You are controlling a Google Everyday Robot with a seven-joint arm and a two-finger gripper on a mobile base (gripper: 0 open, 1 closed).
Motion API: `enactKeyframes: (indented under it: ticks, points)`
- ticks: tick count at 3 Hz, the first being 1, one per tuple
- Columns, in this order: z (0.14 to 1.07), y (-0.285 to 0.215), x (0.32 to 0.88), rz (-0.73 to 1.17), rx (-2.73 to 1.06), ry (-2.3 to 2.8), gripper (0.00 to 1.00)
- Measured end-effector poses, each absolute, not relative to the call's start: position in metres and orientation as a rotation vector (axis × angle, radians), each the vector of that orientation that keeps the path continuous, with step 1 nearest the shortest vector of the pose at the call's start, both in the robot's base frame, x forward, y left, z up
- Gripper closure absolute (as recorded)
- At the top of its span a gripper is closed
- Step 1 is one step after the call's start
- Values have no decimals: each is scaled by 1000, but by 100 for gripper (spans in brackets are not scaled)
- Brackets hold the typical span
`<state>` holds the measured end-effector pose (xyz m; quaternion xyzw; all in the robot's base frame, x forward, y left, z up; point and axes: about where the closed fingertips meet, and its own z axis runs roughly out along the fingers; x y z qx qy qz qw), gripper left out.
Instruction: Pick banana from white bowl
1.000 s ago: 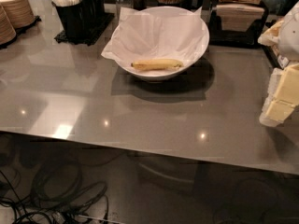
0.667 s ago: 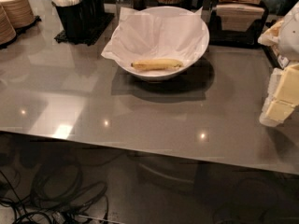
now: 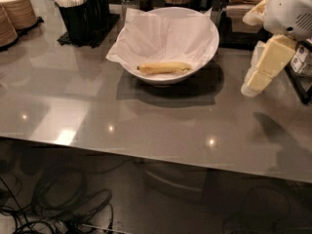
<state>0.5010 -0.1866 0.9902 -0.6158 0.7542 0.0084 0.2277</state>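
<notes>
1 banana [image 3: 164, 68] lies flat in the white bowl [image 3: 213, 47], on its crinkled paper liner [image 3: 161, 32], lengthwise 9-to-3, low on the 6 o'clock side of the bowl. The bowl sits on the grey table [image 3: 122, 126] toward 12 o'clock. The gripper [image 3: 252, 83] hangs in the air at the bowl's 3 o'clock, apart from it, tip angled toward 7 o'clock, holding nothing. It's spread wide open. Tan paper bowl stack [image 3: 17, 9] at 10 o'clock, black caddy [image 3: 80, 18] at 11.
</notes>
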Motion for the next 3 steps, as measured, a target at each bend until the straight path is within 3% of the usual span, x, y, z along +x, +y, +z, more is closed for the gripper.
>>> enactKeyframes:
  ticks: [1, 3]
  points:
    - [999, -149, 552, 147, -1690, 1972, 0]
    - [999, -148, 563, 183, -1588, 1971, 0]
